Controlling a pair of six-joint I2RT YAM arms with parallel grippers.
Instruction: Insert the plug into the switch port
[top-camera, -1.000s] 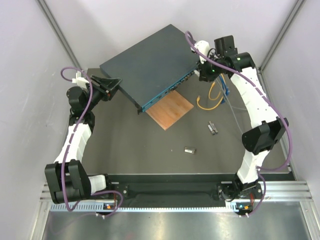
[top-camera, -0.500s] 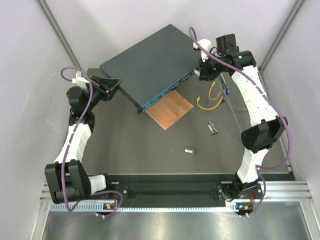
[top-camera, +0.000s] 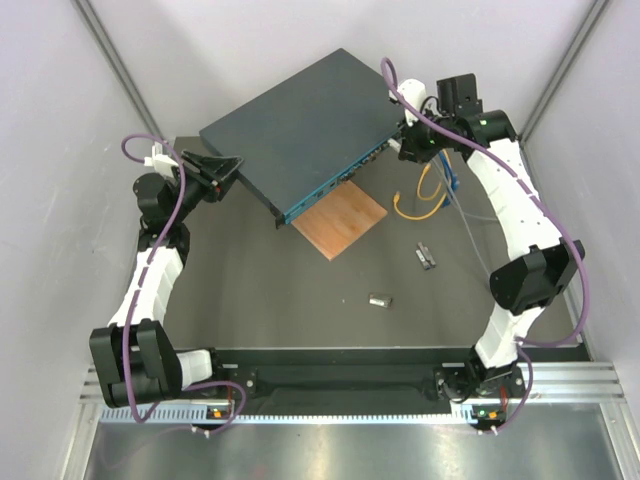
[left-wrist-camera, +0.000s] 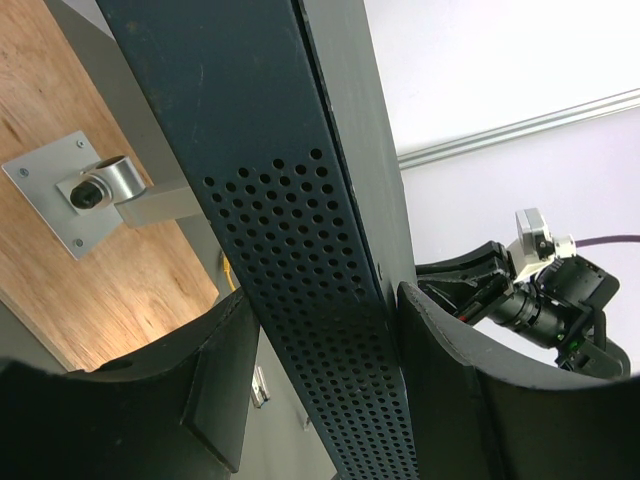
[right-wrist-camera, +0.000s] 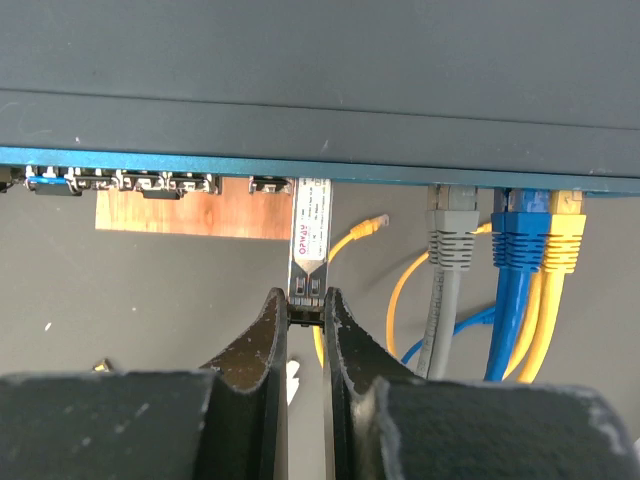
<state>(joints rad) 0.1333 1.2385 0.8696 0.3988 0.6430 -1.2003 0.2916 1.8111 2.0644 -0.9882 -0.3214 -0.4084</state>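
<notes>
Overhead view of a dark table (top-camera: 280, 290) with two white robot arms reaching toward its far side. The switch (top-camera: 300, 130), a large flat dark blue-grey box, sits at the far centre, turned at an angle, its teal socket face toward the near right and partly over a thin wooden square (top-camera: 345, 222). The left end effector (left-wrist-camera: 325, 300) is about half open at the switch's left corner, one finger against each broad face, gripping its perforated side edge. The right end effector (right-wrist-camera: 305, 300) is nearly closed at the switch's right end, pinching the near end of the plug (right-wrist-camera: 308, 230), a slim silver module. The plug's far end meets the teal face at a socket; how deep it sits cannot be told. Just right of it, a grey cable (right-wrist-camera: 450, 240), blue cables (right-wrist-camera: 520, 245) and a yellow cable (right-wrist-camera: 563, 240) are plugged in. Two small metal pieces (top-camera: 379, 299) lie loose on the table nearer the arms.
</notes>
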